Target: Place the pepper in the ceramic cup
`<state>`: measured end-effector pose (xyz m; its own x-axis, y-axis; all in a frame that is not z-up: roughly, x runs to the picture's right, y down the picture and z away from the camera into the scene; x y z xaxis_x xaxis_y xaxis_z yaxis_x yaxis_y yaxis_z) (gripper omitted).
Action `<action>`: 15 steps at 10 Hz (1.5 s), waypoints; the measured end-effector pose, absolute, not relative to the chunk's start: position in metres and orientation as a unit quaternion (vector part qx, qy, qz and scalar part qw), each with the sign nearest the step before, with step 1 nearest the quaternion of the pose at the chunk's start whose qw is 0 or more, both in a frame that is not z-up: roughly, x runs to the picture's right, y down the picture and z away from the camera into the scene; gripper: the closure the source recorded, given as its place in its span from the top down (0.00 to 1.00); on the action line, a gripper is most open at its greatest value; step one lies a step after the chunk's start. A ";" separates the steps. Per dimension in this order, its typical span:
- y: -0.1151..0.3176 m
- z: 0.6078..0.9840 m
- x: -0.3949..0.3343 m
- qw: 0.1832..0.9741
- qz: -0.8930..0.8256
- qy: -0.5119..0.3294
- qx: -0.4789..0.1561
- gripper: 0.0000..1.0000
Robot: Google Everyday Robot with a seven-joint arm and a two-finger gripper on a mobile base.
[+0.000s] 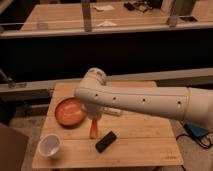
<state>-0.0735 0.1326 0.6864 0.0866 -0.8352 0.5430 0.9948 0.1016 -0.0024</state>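
Orange-red and slender, the pepper (93, 129) hangs upright with its wider end downward. My gripper (93, 119) sits directly above it, over the middle of the wooden table (145, 145), and my jaws are pinched on its top end. The ceramic cup (50, 146) stands apart at about eight o'clock from me, mouth up and nothing in it, close to the table's near-left corner. As I judge it, the step is carry and release. I should travel toward eight o'clock with the lower end held higher than the cup's rim, then stop with the pepper centred over the pale opening. Next I lower until the lower end is inside the wall, and only then let go. The cup is small and looks light, so a sideways knock on its rim could tip it or push it toward that corner. The approach is better made from above than from the side. The orange plate (64, 112) lies at ten o'clock, just beside my path, and a black block (106, 141) lies at five o'clock, behind the direction of travel. Bare wood runs between me and the cup. The left edge at nine o'clock and the near edge at six o'clock both close in around it, leaving little room for overshoot. My arm (145, 102) reaches in from three o'clock and should clear everything.
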 end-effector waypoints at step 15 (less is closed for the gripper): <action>0.134 0.676 -0.109 0.675 -0.675 -0.243 -0.171 0.00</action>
<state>-0.1094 0.1345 0.6764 -0.0290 -0.8280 0.5600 0.9948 0.0308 0.0969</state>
